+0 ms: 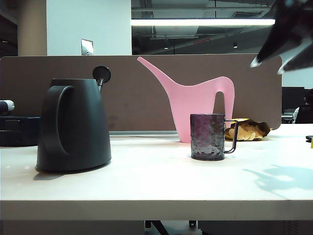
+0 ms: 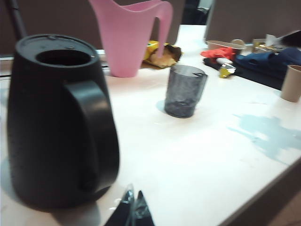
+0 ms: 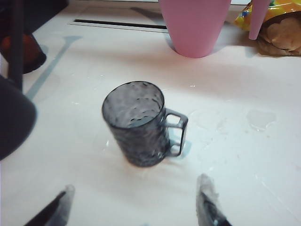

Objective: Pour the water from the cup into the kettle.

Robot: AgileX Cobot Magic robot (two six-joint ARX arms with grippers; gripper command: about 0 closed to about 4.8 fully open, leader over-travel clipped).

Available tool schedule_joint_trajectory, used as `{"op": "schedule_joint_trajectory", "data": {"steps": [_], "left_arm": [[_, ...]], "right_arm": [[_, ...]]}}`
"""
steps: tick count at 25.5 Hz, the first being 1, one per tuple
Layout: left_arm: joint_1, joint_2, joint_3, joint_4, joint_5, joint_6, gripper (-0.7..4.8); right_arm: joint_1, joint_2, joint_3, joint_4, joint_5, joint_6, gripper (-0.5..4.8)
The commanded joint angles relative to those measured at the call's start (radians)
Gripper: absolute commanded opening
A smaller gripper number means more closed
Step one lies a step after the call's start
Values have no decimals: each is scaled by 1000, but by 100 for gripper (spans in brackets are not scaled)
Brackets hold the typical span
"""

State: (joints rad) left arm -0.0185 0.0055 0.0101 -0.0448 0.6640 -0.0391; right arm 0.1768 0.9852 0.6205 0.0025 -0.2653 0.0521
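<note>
cup (image 1: 208,136) sits upright mid-table, kettle (image 1: 73,125) well off to its left. right gripper (image 3: 134,207) hovers up to the right of the cup, fingers spread wide, holding nothing. left gripper (image 2: 132,212) tips look closed, by the kettle.

Black claw (image 3: 134,205), translucent-tipped fingers (image 3: 207,197)

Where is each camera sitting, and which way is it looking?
Exterior view: low at the table's front edge, facing the kettle, cup and pink watering can; the right hand hangs blurred at top right.
Left wrist view: beside the kettle, looking across the table; left hand tips together.
Right wrist view: higher than the cup, looking down; right hand fingers spread.
All three share the cup.
</note>
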Motion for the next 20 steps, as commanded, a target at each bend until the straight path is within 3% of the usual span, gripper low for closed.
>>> {"op": "schedule_joint_trajectory", "data": {"steps": [1, 9, 15, 20], "left_arm": [[-1, 1, 3, 8, 34, -3, -5], [-1, 1, 3, 9, 37, -3, -5], [-1, 1, 3, 9, 36, -3, -5], [-1, 1, 3, 9, 37, -3, -5]], "right_arm": [[0, 123, 6, 178, -3, 0, 338], [0, 521, 6, 509, 1, 64, 338], [0, 671, 7, 683, 35, 84, 335], [0, 714, 10, 737, 55, 84, 333]]}}
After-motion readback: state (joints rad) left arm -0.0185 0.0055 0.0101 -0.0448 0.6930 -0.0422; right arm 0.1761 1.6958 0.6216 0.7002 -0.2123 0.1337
